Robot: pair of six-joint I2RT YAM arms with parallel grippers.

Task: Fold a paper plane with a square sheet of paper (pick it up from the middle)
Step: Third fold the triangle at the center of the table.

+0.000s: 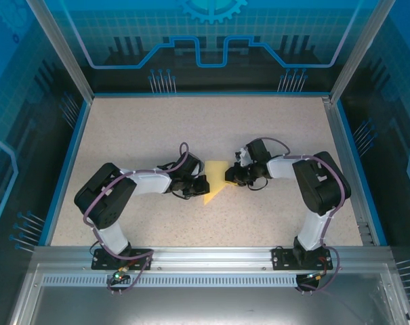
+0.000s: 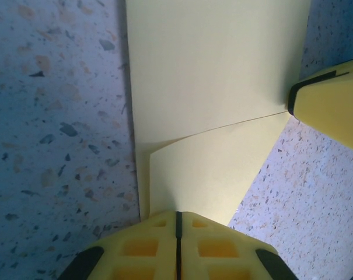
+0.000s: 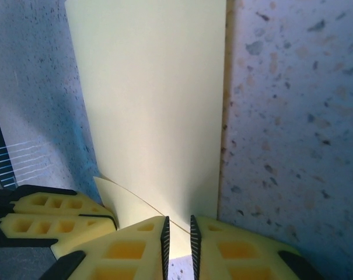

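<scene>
Square sheet of paper (image 1: 215, 184), partly folded with one flap lapped over, lies mid-table (image 1: 272, 128) between both grippers. Left gripper (image 1: 202, 185) at its left edge: jaws fully together; whether they hold the paper cannot be told. Right gripper (image 1: 229, 177) at its right edge: jaws part open, not pinching the paper's edge

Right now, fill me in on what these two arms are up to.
Both arms are working a pale-yellow square sheet of paper in the middle of the table, midway through folding it into a plane. The sheet already has a flap folded over. The left gripper is shut on one edge. The right gripper meets the opposite edge, its jaws narrowly apart with the paper between them; it is not pinching it. No finished dart yet.
</scene>
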